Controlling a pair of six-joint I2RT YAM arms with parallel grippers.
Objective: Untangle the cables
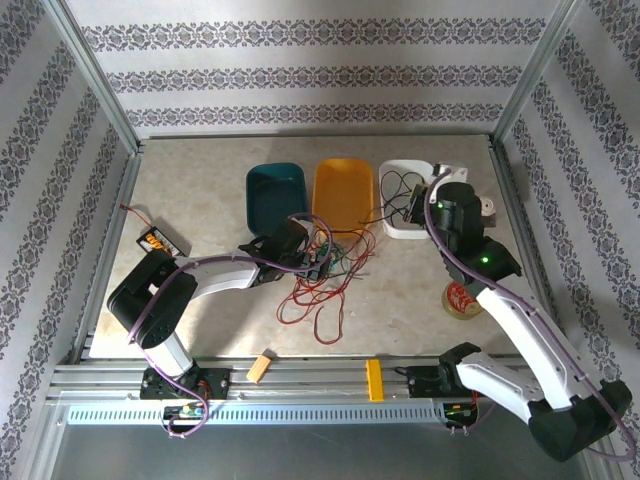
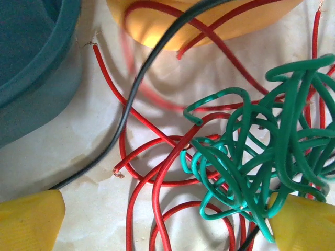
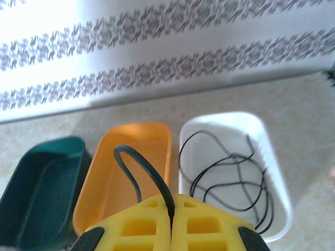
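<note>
Marbled table [image 1: 200,180] is backed by three trays [image 1: 345,185] (teal, orange, white). Red, green and black cables [image 1: 325,262] are heaped before the orange one. The left hand [image 2: 167,222] is held spread over them; the right hand [image 3: 171,204] is pressed together on a black cable [image 3: 122,149].

Left arm [image 1: 215,275]: we note it reaching from its base toward the orange tray [image 1: 343,190]. The left gripper [image 1: 298,245] sits low, just short of the tray's near edge, with its yellow fingers [image 2: 29,222] spread wide apart.

Right arm [image 1: 520,330]: bent steeply, wrist raised just right of the tray. The right gripper [image 3: 171,209] has its fingers pressed together, pinching a black cable [image 3: 125,149].
</note>
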